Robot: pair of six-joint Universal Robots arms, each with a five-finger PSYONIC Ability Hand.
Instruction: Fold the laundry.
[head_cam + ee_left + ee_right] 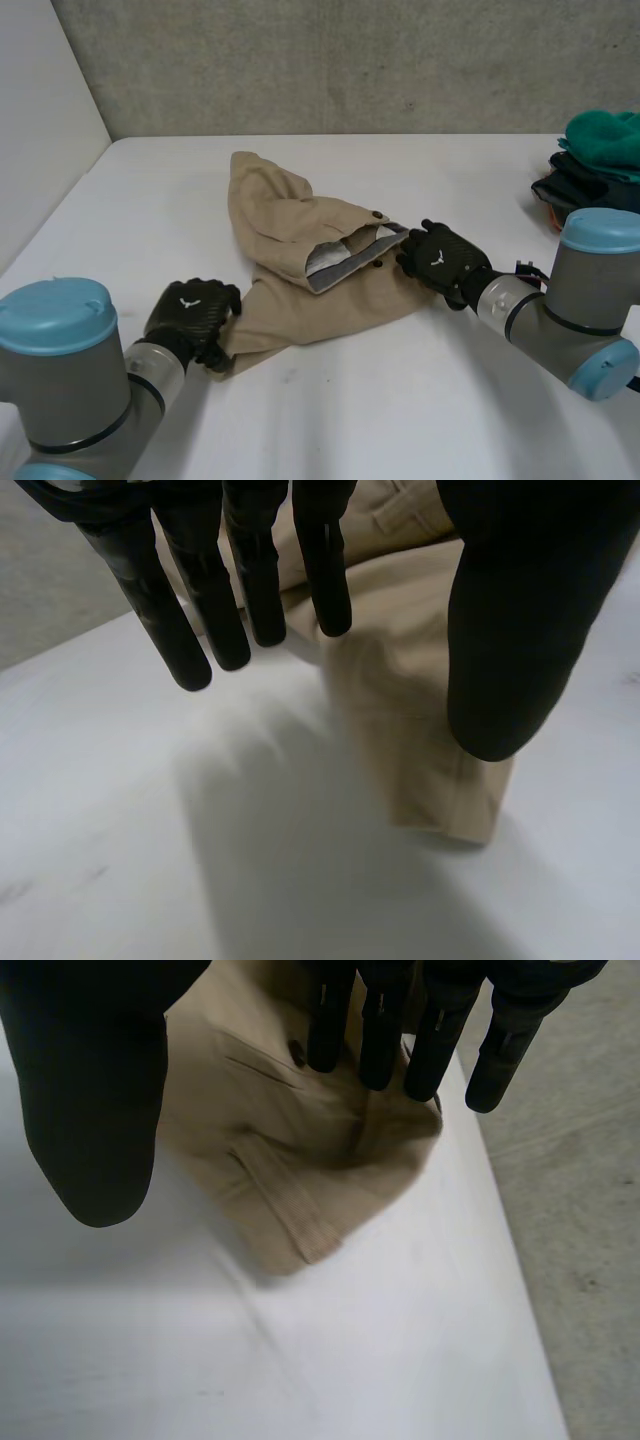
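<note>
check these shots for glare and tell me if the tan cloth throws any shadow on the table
Head view: soft, even light, no glare on the white table, the tan cloth throwing only a thin shadow along its near edge. Left wrist view: a slight dark line under the cloth's end. Right wrist view: a faint shadow beside the cloth's corner, no glare.

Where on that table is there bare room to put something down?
The table is bare in front of the beige trousers, between left hand and right hand, and behind them toward the wall. A clothes pile crowds the right edge.
</note>
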